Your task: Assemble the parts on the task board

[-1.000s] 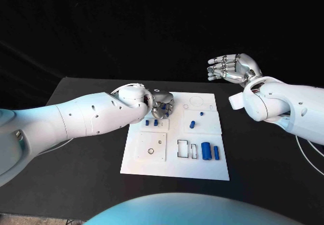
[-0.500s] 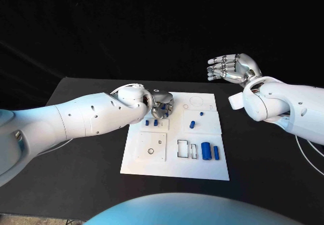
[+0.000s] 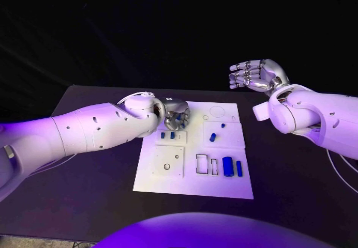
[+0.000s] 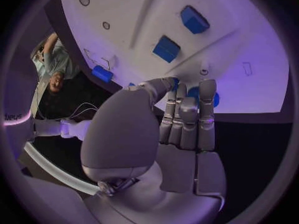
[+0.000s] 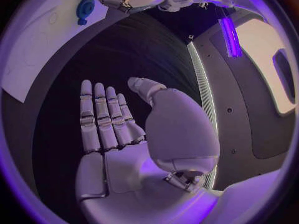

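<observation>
Lying just beyond the curled fingers (image 4: 187, 119) of the left hand (image 3: 176, 113) is a blue part (image 4: 206, 95), whether gripped cannot be told; the right hand (image 3: 256, 74) is held spread, well off the task board (image 3: 149, 175)

Left hand (image 3: 176, 114) reaches down, fingers together; right hand (image 3: 255, 74) raised, empty.

The head camera looks steeply down on the black surface (image 3: 89, 196) from above. Each wrist camera sits close behind its own hand, the left one nearly against the task board (image 4: 124, 10). All three views share that board.
</observation>
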`<state>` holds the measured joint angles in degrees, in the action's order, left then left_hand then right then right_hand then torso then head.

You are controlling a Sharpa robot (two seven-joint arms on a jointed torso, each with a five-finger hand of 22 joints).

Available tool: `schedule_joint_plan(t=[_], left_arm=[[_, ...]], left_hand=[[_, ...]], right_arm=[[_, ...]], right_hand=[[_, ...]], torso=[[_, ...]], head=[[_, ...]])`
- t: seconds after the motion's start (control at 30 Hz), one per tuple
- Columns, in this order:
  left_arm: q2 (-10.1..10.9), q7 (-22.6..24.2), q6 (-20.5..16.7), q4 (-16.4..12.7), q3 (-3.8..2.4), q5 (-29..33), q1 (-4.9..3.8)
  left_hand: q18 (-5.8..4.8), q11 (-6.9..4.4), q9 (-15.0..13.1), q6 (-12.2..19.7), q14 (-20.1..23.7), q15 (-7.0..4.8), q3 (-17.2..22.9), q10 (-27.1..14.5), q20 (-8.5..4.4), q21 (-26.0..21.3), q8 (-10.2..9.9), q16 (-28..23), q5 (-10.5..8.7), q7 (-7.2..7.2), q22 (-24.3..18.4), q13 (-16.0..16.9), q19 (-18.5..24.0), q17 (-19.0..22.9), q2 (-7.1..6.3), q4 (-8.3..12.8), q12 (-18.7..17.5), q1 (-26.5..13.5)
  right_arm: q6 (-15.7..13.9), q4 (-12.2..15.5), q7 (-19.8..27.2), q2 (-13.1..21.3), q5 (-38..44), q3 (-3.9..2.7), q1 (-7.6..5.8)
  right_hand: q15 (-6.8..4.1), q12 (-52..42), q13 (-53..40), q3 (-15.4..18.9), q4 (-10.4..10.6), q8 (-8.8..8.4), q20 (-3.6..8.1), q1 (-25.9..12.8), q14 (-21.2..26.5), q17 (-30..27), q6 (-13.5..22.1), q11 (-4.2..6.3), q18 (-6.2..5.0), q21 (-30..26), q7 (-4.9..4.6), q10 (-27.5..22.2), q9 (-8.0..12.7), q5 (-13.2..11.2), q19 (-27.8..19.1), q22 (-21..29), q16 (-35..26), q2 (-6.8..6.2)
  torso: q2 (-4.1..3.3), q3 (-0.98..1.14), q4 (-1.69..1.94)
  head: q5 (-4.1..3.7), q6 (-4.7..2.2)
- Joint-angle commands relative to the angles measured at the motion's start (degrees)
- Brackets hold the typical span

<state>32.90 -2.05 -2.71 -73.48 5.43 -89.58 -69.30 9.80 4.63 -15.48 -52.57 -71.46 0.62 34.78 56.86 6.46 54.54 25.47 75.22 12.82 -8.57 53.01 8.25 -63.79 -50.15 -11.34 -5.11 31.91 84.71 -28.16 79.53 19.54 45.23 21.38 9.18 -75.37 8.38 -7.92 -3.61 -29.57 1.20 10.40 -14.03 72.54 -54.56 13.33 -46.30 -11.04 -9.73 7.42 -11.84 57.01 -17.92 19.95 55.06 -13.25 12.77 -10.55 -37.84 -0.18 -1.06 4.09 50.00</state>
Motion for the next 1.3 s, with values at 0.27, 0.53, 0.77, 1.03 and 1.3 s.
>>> schedule_joint_plan(t=[0.27, 0.53, 0.77, 1.03, 1.3], left_arm=[[2.76, 0.42, -1.75, -2.80, -1.60, 2.62, -0.32], [4.81, 0.29, -1.00, -3.64, -1.85, 3.23, -0.36], [5.52, 0.47, -0.39, -2.73, -1.80, 4.26, -0.27], [5.74, 0.50, -0.09, -1.94, -1.76, 4.63, -0.22], [6.22, 0.39, 0.65, -1.61, -1.73, 5.12, -0.22]], left_hand=[[-0.43, 0.04, -0.10, -0.54, -0.79, -0.08, -0.09, 0.36, 0.06, 0.62, -0.25, 0.46, -0.10, 0.06, 0.39, 0.03, -0.57, -0.69, -0.16, 0.16, -0.29, -0.58], [-0.45, 0.01, -0.17, -0.67, -0.88, -0.10, -0.10, 0.53, 0.07, 0.80, -0.34, 0.53, -0.10, 0.07, 0.57, 0.06, -0.71, -0.66, -0.22, 0.25, -0.40, -0.71], [-0.44, 0.03, -0.18, -0.66, -0.90, -0.09, -0.10, 0.53, 0.07, 0.78, -0.43, 0.55, -0.10, 0.06, 0.54, 0.05, -0.68, -0.65, -0.25, 0.25, -0.50, -0.81], [-0.43, 0.04, -0.19, -0.63, -0.91, -0.08, -0.08, 0.51, 0.07, 0.76, -0.49, 0.55, -0.10, 0.06, 0.52, 0.04, -0.66, -0.63, -0.26, 0.27, -0.57, -0.85], [-0.45, 0.05, -0.20, -0.60, -0.89, -0.08, -0.06, 0.51, 0.09, 0.80, -0.61, 0.54, -0.10, 0.05, 0.56, 0.03, -0.67, -0.56, -0.29, 0.32, -0.71, -0.92]], right_arm=[[0.76, -0.14, 0.28, -0.01, 0.03, -0.03, 0.05], [0.73, -0.13, 0.24, 0.16, 0.01, -0.03, 0.07], [0.74, -0.18, 0.22, 0.11, 0.00, -0.03, 0.10], [0.74, -0.29, 0.22, -0.03, -0.01, -0.03, 0.25], [0.74, -0.45, 0.21, -0.19, -0.02, -0.03, 0.31]], right_hand=[[0.08, 0.28, -0.02, 0.18, 0.07, -0.40, -0.14, -0.44, -0.43, -0.07, -0.35, 0.01, -0.51, -0.34, -2.74, 0.40, 0.06, 0.14, 0.39, 0.07, -0.35, 0.34], [0.08, 0.28, -0.02, 0.18, 0.07, -0.40, -0.14, -0.44, -0.43, -0.07, -0.35, 0.01, -0.51, -0.34, -2.74, 0.40, 0.06, 0.14, 0.39, 0.07, -0.35, 0.34], [0.08, 0.34, -0.01, 0.22, 0.09, -0.46, -0.14, -0.51, -0.46, -0.11, -0.38, 0.00, -0.51, -0.36, -2.78, 0.42, 0.09, 0.16, 0.39, 0.13, -0.41, 0.35], [0.08, 0.34, -0.01, 0.22, 0.09, -0.46, -0.14, -0.51, -0.46, -0.11, -0.38, 0.00, -0.51, -0.36, -2.78, 0.42, 0.09, 0.16, 0.39, 0.13, -0.41, 0.35], [0.09, 0.37, -0.01, 0.25, 0.11, -0.50, -0.15, -0.56, -0.47, -0.13, -0.39, -0.03, -0.51, -0.36, -2.83, 0.43, 0.10, 0.17, 0.40, 0.16, -0.44, 0.37]], torso=[[0.01, 0.05, -0.05], [-0.05, 0.07, -0.06], [-0.01, -0.01, -0.02], [-0.01, -0.05, 0.03], [-0.09, 0.00, -0.02]], head=[[0.20, 0.00], [0.14, 0.00], [0.35, 0.00], [0.61, 0.00], [0.76, 0.00]])
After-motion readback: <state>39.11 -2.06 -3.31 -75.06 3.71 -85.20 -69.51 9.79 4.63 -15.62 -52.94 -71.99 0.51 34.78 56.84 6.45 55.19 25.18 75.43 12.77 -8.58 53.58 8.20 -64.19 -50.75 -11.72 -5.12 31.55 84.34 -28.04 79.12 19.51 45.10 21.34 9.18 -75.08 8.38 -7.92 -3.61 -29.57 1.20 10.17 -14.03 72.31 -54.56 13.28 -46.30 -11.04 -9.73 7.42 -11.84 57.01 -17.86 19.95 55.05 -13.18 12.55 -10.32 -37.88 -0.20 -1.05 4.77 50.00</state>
